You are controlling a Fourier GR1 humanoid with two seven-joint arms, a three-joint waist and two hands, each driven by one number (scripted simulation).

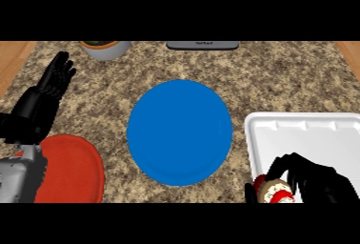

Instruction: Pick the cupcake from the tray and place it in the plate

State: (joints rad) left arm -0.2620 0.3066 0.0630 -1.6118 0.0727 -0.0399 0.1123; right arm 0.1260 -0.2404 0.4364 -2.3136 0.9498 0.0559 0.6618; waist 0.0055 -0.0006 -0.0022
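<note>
From the head view, the only one given, the right hand (316, 178) sits low at the right, over the near left corner of the white tray (309, 133), its dark fingers (281, 164) curled down around the cupcake (275, 193), which shows between them as a pale cake with red topping at the picture's lower edge. The cupcake is thus in hand but within the tray's outline; whether it has left the tray floor cannot be told. The left hand (49, 86) stands at the far left with fingers straight and pointing up, holding nothing, at rest beside the red plate (70, 167). The blue plate (180, 131) lies in the middle of the speckled tabletop (281, 76), just left of the tray and bare. I judge the cupcake light and soft, its topping easily smeared, so it is best taken around the sides of its base rather than from above. Counted: one cupcake, one tray, two plates (one blue, one red), one pot with a plant (105, 47) and one dark flat device (202, 45) at the far edge.
</note>
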